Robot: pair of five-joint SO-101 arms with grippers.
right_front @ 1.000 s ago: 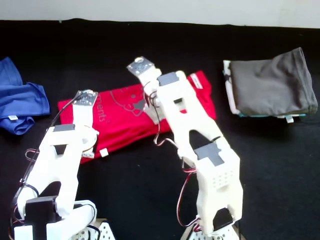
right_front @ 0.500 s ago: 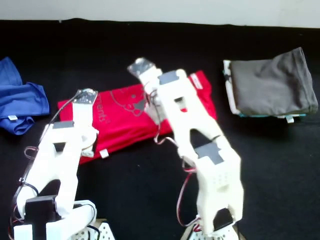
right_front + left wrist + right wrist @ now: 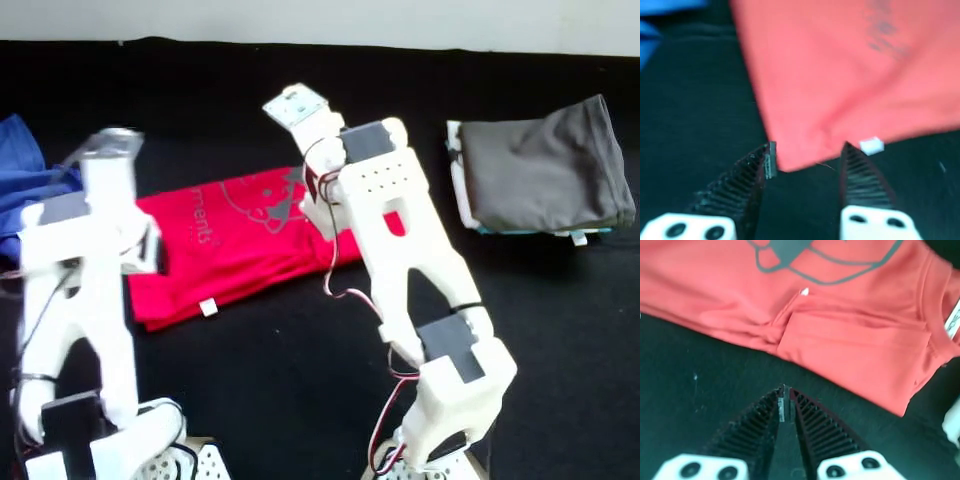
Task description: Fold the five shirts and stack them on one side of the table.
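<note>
Red shirt [image 3: 240, 235], folded into a long band, lies mid-table [image 3: 300, 380] awaiting its cross fold.
Your left pincer [image 3: 807, 150] hangs released over the hem corner, beside the white tag [image 3: 871, 146]. Your right pincer [image 3: 786, 395] is clenched on nothing above bare cloth, just beside the sleeve end. The grey-topped stack [image 3: 545, 165] sits to the right and the blue shirt [image 3: 20, 170] at the left edge. Next you probably need both pincers open and lowered onto one end of the band. The left wrist view is blurred, so place that grip with care.
</note>
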